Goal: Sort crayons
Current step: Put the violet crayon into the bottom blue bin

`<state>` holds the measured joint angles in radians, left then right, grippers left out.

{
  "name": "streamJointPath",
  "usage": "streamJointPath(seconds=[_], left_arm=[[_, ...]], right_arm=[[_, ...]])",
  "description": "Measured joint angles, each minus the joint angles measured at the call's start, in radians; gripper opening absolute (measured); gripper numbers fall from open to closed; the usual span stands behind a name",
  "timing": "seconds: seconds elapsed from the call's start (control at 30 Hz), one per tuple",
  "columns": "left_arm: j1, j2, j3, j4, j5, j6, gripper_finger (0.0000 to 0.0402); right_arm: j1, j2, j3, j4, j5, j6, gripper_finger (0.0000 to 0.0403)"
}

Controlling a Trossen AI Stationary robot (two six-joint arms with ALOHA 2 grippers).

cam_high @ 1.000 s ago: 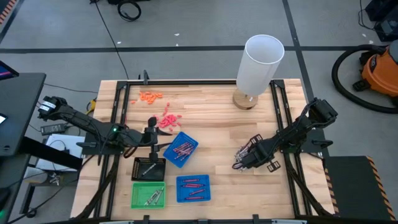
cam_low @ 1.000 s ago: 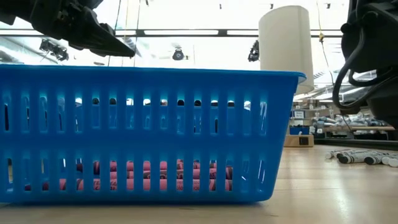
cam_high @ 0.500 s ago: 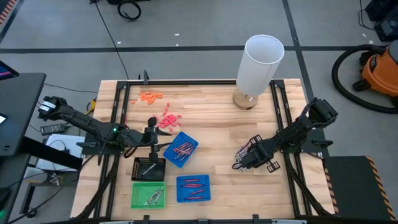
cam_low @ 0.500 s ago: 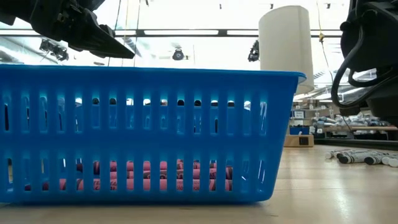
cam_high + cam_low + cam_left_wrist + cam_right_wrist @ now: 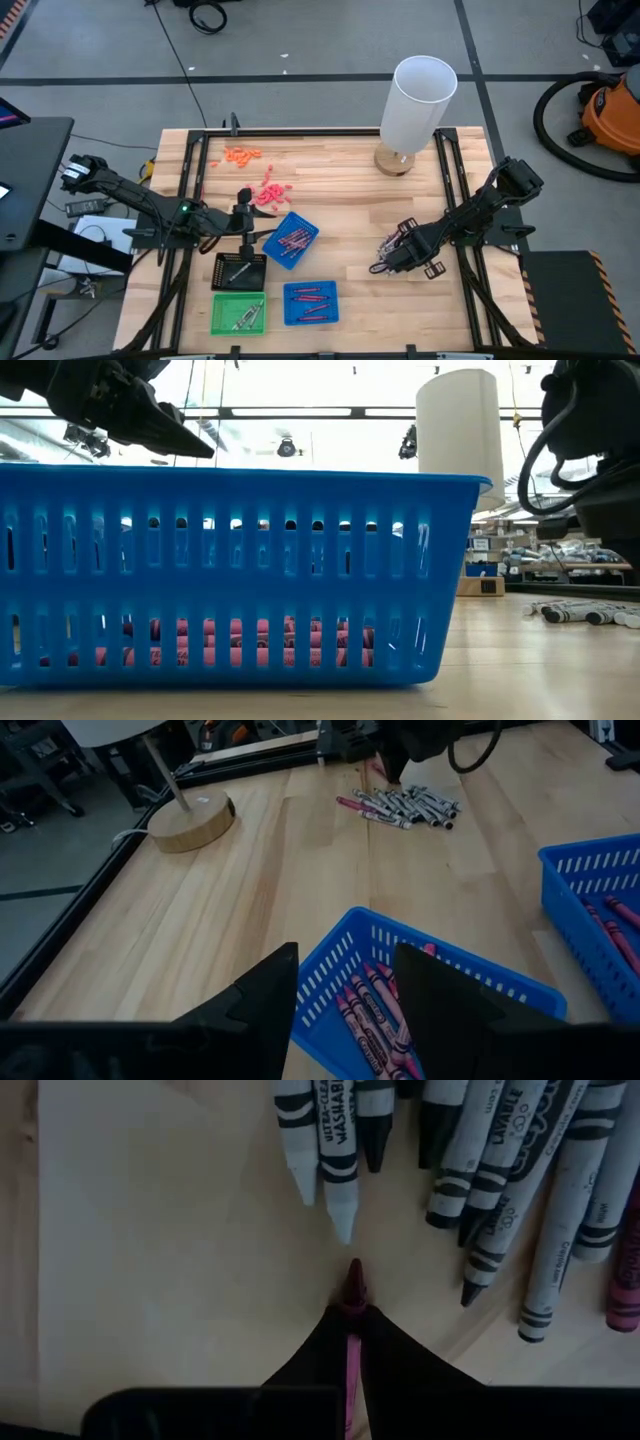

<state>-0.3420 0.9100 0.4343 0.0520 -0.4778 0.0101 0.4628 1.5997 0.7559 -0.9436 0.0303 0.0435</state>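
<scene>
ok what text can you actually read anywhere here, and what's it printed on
"WASHABLE": on a grey crayon in the loose pile, right wrist view.
Print on the neighbouring grey crayons: "LAVABLE" on some, others cut off or too blurred to read.
Labels on the red crayons in the blue tray: too small to read.

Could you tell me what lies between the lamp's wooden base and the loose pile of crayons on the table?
Only bare wooden tabletop lies between the lamp base and the crayon pile; the left wrist view shows this.

Overhead slanting down; low level behind blue basket [image 5: 230, 575]; wrists close — both see crayon pile [image 5: 400, 805].
</scene>
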Motion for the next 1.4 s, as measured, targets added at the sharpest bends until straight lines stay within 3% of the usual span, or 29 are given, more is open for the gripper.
streamJointPath(seconds=[0.37,1.0,1.4], left_arm=[[-0.019,0.000,0.000,-0.006,0.000,0.000,0.0176],[-0.022,0.000,0.000,-0.022,0.000,0.005,0.0176],[-0.022,0.000,0.000,-0.027,0.000,0.004,0.0176]], right_arm=[[0.000,0.002,0.007,0.001,0.015,0.032,0.0017],[-0.003,0.003,0.160,-0.148,0.055,0.037,0.0016],[-0.002,0.003,0.228,-0.151,0.058,0.043,0.0016]])
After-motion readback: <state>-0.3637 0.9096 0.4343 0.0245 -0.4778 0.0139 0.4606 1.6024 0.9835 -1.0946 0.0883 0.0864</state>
